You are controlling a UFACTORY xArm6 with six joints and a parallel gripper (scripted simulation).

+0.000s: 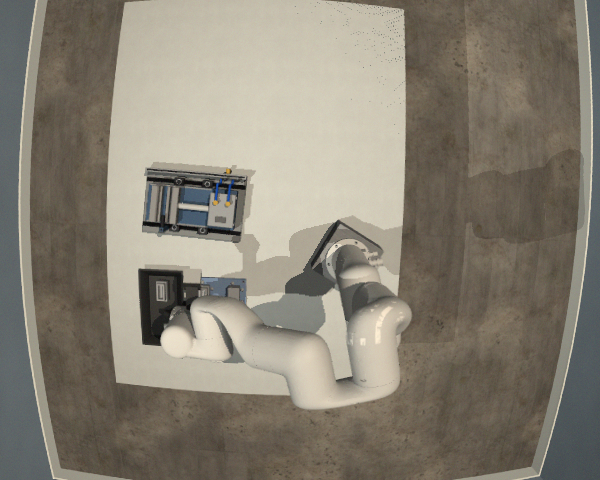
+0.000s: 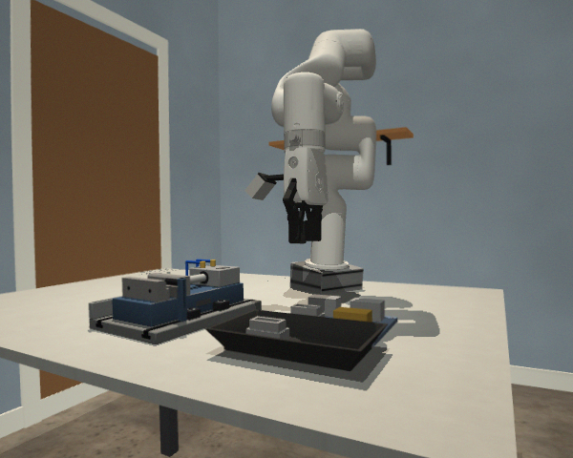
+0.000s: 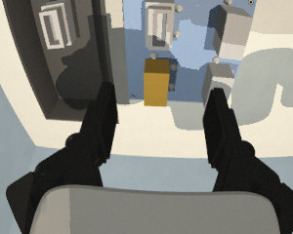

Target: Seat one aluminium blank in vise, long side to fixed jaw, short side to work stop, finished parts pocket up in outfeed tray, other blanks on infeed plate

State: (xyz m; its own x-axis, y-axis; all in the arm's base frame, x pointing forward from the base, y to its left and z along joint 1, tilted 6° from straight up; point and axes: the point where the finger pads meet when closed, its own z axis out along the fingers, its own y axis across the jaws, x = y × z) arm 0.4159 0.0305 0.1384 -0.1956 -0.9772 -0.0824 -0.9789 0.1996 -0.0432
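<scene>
My gripper (image 3: 161,100) (image 2: 303,229) is open and empty, high above the table, over the seam between the tray and the infeed plate. The black outfeed tray holds one grey finished part (image 3: 56,22), flat and pocket up. The blue infeed plate (image 3: 186,39) carries a second grey part with a pocket (image 3: 160,23), a brass blank (image 3: 157,81) and two aluminium blanks (image 3: 232,26) (image 3: 219,78). The vise (image 1: 194,202) stands apart on the table, and I see no blank in its opening (image 1: 165,200).
The vise (image 2: 171,298) sits on a grey base with rails, with blue hoses at the end nearer my base. The tray (image 2: 302,335) has raised sloping walls. My arm hides most of the infeed plate in the overhead view (image 1: 225,289).
</scene>
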